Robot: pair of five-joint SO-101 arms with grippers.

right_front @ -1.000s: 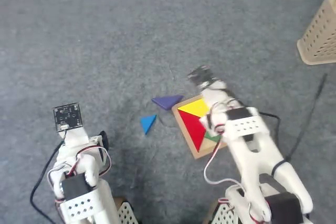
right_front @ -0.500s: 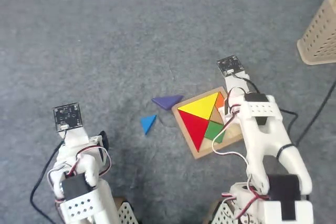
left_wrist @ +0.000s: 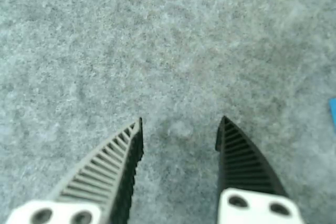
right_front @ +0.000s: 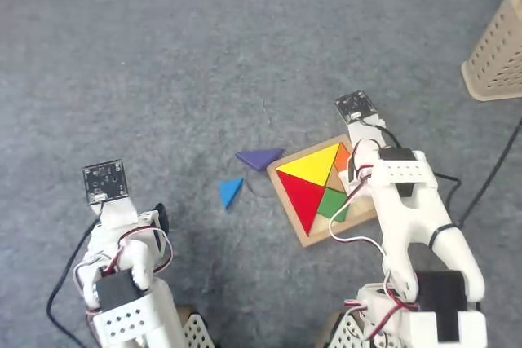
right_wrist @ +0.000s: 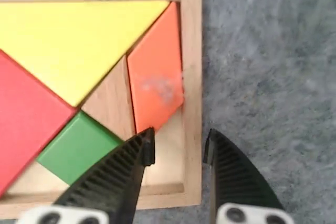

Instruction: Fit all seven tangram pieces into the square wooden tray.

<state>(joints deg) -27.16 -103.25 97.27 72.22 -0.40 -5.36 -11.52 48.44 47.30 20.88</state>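
Movement on the right side: a second ago the right arm was sweeping across the middle of the wooden tray [right_front: 303, 238], and half a second back it had swung out to the tray's far edge, where it has barely budged since. That pull-away uncovers the orange parallelogram [right_wrist: 155, 85], now lying inside the tray against the rim wall. The right gripper [right_wrist: 179, 140] hangs over the tray corner just past that piece, jaws apart with nothing between them, so I read that as a placement done and let go.

In the tray I count the yellow large triangle [right_front: 311, 165], the red large triangle [right_front: 300, 198], the green square [right_front: 330, 203], the orange one and a small wood-coloured triangle. The wood-coloured triangle lies between orange and green, and the parallelogram looks a touch skewed to me; it may want a nudge.

Out on the grey carpet [right_front: 163, 79], the purple triangle [right_front: 259, 157] sits just beside the tray's corner and the blue small triangle [right_front: 231, 191] lies near it, neither shifted.

The left gripper [left_wrist: 181, 121] hasn't stirred, jaws spread over bare carpet, holding nothing.

Writing? No print I can read on the tray or the pieces
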